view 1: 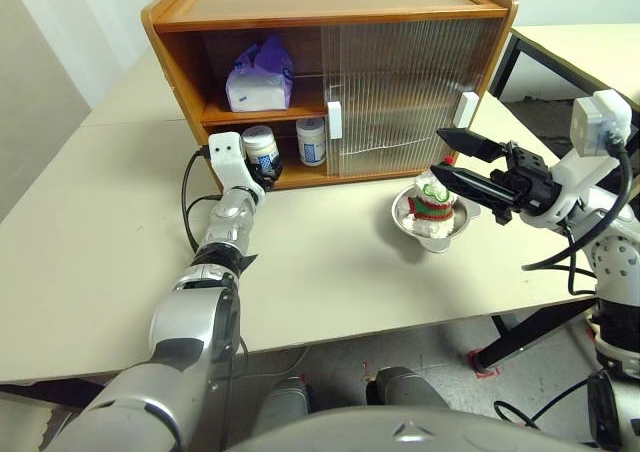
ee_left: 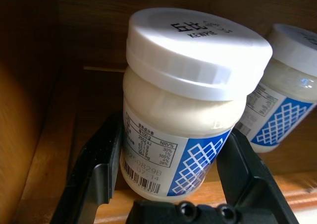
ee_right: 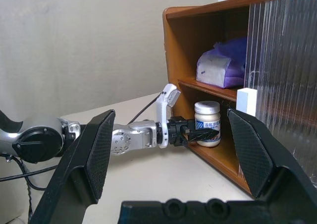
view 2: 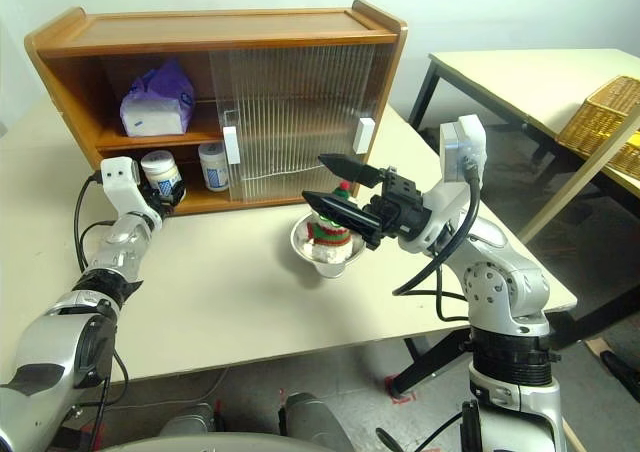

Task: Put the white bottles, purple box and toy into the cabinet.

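Left gripper [view 1: 262, 168] clamped on a white bottle [ee_left: 190, 105] at the cabinet's [view 1: 330, 12] lower shelf front edge, risking toppling on release; right gripper [view 1: 448, 159] open above the toy [view 1: 433, 200].

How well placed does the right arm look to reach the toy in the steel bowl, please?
Probably well: the right gripper hangs open just above the toy in the bowl, with nothing between them.
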`<action>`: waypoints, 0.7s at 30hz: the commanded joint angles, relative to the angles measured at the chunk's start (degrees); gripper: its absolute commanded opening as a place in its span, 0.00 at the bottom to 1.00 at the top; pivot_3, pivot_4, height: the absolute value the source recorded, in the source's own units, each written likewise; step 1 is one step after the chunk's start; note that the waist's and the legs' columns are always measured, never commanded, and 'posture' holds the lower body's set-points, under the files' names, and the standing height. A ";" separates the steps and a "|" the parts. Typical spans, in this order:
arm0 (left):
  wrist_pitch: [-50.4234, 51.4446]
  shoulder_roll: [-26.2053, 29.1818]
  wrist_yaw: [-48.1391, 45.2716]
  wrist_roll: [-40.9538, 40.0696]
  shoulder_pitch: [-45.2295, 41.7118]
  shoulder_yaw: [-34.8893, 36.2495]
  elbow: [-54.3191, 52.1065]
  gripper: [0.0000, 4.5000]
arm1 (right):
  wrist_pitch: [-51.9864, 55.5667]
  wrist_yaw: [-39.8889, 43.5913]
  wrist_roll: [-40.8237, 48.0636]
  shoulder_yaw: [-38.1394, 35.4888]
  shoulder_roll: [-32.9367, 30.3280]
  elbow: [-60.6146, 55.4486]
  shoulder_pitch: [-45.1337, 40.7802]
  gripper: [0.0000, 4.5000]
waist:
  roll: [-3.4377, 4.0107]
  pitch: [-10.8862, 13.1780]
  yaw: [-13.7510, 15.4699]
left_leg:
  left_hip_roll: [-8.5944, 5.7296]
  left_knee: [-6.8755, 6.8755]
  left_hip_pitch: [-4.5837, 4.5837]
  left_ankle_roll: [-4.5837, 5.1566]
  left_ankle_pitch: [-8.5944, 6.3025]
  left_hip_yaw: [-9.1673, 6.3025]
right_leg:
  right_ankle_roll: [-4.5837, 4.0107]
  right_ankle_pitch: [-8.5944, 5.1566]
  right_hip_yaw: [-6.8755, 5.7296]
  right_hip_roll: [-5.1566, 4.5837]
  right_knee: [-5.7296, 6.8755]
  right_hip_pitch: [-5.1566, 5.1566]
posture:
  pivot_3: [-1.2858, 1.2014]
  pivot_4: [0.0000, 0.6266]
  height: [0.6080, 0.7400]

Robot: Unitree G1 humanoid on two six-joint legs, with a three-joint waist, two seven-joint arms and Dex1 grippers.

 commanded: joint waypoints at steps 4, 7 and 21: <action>-1.56 -0.63 6.01 1.18 -2.97 0.96 4.22 0.68 | 0.17 -0.09 0.00 0.00 -0.61 -0.91 0.48 1.00 | 0.00 0.00 -0.23 | -0.06 0.00 0.00 0.01 0.01 -0.01 | 0.01 0.00 0.01 0.00 0.00 0.00 | 0.44 0.00 1.00; -1.61 -0.58 7.66 1.94 -3.60 0.81 5.24 0.68 | 0.21 -0.20 0.07 -0.09 -0.72 -1.11 0.62 1.00 | 0.00 0.00 -0.53 | -0.08 0.00 0.00 0.02 0.01 -0.01 | 0.02 0.00 0.01 0.00 0.00 0.00 | 0.44 0.00 1.00; -1.86 -0.80 7.54 3.45 -4.44 0.57 6.17 0.99 | 0.12 -0.26 0.13 -0.05 -0.74 -0.90 0.67 1.00 | -0.01 0.00 -1.30 | -0.20 -0.01 -0.01 0.02 0.01 -0.08 | 0.07 -0.03 0.02 -0.01 -0.01 0.00 | 0.44 0.00 1.00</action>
